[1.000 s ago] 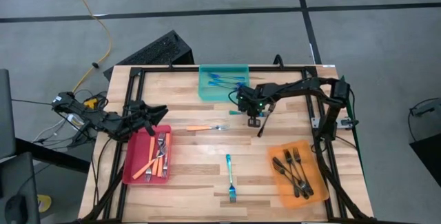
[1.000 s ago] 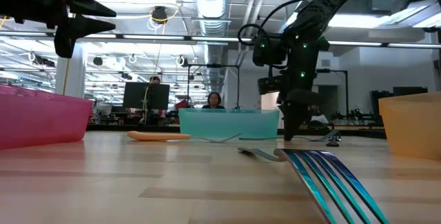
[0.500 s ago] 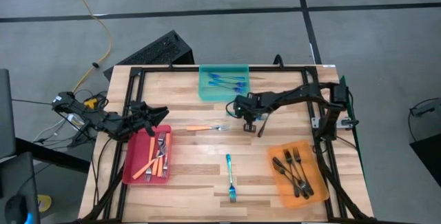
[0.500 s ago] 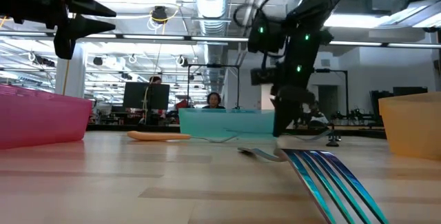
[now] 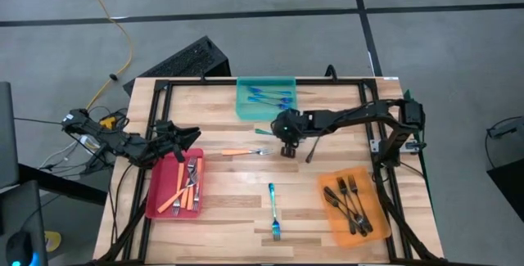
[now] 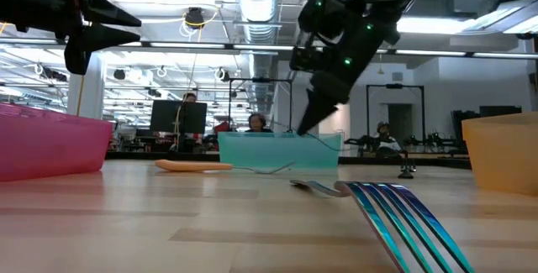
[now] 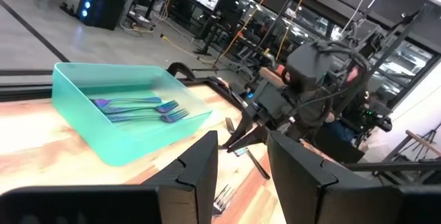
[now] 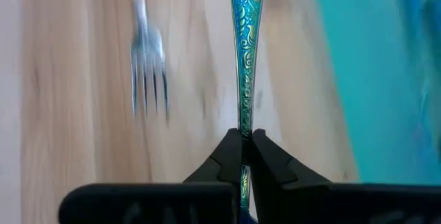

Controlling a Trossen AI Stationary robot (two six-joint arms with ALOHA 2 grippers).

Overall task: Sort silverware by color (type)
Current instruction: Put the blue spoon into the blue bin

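My right gripper (image 5: 277, 133) hangs over the table's middle, just near of the teal tray (image 5: 246, 106), shut on a blue fork (image 8: 245, 38). The tray holds several blue forks (image 5: 270, 96). Loose on the wood lie an orange-handled fork (image 5: 244, 151), a second blue fork (image 5: 273, 210) and a dark fork (image 5: 311, 150). My left gripper (image 5: 192, 131) waits open above the far end of the red tray (image 5: 157, 200). My right gripper pinches the narrow part of the blue fork's patterned handle (image 8: 242, 129) between its two fingers. The fingers slant down toward the table's left and lie along the fork. The handle's wider end sticks out ahead of them, and the fork is lifted clear of the wood.
The red tray holds orange-handled forks (image 5: 182, 191). The orange tray (image 5: 332, 225) at the near right holds dark forks (image 5: 350, 203). A black frame (image 5: 155, 94) runs along the table's edges. Bare wood (image 5: 237, 192) lies between the trays.
My right gripper has risen and gone toward the table's left edge, tipping from pointing nearly straight down to a shallower slant. It stays shut on the blue fork, which has come up off the wood with it. The dark fork has stayed where it was.
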